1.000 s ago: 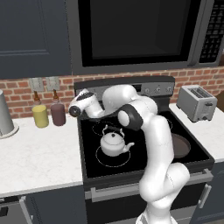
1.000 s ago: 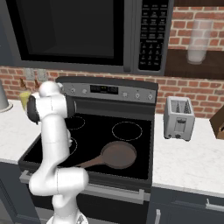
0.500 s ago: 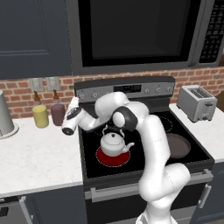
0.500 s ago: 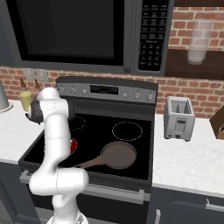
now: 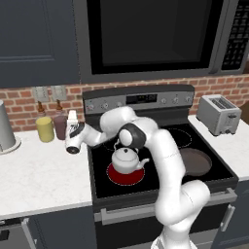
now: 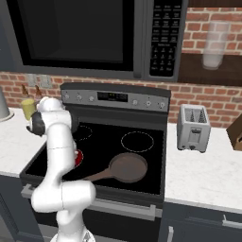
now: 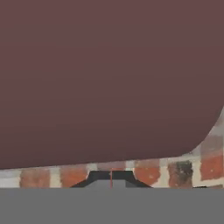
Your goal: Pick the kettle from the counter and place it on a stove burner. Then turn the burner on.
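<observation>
we see the kettle (image 5: pixel 126 159) sitting on the burner (image 5: pixel 126 174), which glows red under it, so we judge both halves of the task are likely done. the burner lies at about 7 o'clock on the cooktop (image 5: pixel 214 168); in the right base view a red sliver (image 6: pixel 78 157) peeks past the arm.

our gripper (image 5: pixel 73 147) is off over the counter (image 5: pixel 44 175), at 9 o'clock from the kettle and well apart from it. in the hand view the two tips (image 7: pixel 111 178) sit together with nothing between them.

risks from here: the hand points toward the maroon cup (image 5: pixel 60 126) and the yellow cup (image 5: pixel 44 129) by the brick wall (image 5: pixel 19 99); the hand view shows a maroon surface (image 7: pixel 105 78) very close, so any push forward could knock that cup over. a swing back toward 3 o'clock could clip the kettle's handle and slide it off the hot ring. the pan (image 5: pixel 195 161) at 4 o'clock looks safely apart.

hard to make out: the knobs (image 5: pixel 104 104) are too small to read, so we can't tell which one is turned. the arm hides the kettle's handle in the left base view and the kettle itself in the right one. whether the hand touches the cup we can't tell.
</observation>
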You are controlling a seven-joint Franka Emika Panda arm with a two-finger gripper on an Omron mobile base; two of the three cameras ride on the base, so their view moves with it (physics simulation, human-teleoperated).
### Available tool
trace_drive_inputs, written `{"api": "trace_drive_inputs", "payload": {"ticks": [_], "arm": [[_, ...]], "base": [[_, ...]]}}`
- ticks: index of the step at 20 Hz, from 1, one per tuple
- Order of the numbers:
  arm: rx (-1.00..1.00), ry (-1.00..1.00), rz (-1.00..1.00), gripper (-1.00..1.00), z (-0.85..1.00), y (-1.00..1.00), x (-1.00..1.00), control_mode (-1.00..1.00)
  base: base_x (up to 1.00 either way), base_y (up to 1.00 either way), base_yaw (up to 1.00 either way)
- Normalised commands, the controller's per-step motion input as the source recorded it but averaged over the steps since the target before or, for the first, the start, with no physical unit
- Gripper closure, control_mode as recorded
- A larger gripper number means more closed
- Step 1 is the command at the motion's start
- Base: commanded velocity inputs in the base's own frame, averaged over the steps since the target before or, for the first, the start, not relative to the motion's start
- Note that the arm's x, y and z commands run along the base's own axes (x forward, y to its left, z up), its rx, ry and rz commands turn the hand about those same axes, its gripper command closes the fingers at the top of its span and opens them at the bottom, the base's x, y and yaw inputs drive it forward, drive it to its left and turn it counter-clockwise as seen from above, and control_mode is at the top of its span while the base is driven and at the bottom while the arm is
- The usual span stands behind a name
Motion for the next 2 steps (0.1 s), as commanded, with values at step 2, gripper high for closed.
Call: {"api": "trace_drive_inputs", "payload": {"ticks": [2], "arm": [[0.00, 0.00, 0.00, 1.00, 0.00, 0.00, 0.00, -1.00]], "base": [[0.00, 0.00, 0.00]]}}
